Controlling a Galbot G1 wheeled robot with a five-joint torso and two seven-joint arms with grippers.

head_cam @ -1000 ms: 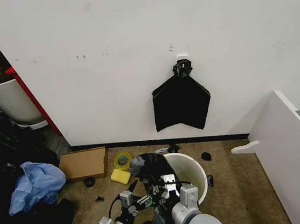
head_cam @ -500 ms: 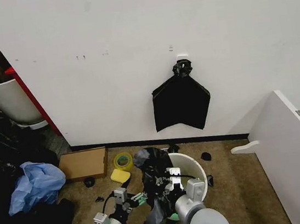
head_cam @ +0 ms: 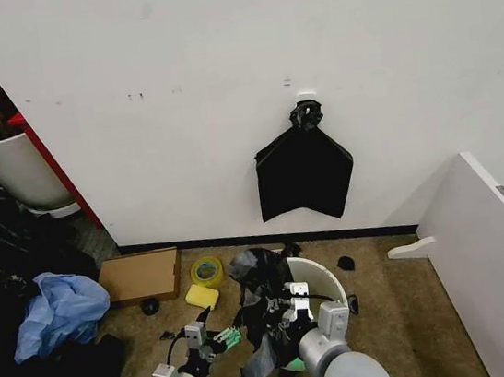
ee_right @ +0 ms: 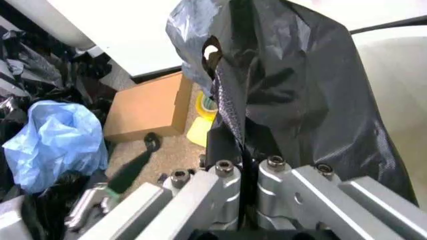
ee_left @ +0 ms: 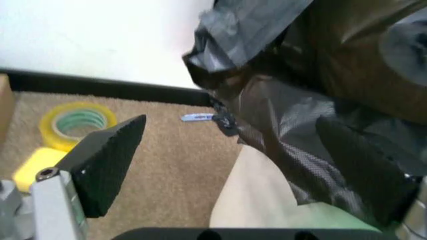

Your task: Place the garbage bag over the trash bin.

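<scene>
The right gripper (head_cam: 297,305) was clenched on the garbage bag (head_cam: 264,312), its fingers pressed together with the black plastic pinched between them, above the near-left rim of the trash bin (head_cam: 325,283). The bag rose in a crumpled peak over that rim and hung down the bin's outer left side to the floor. The left gripper (head_cam: 218,340) stood just beside the bag on its left, fingers spread and holding nothing. Further left lay a yellow sponge (head_cam: 202,295) and a tape roll (head_cam: 206,270)
</scene>
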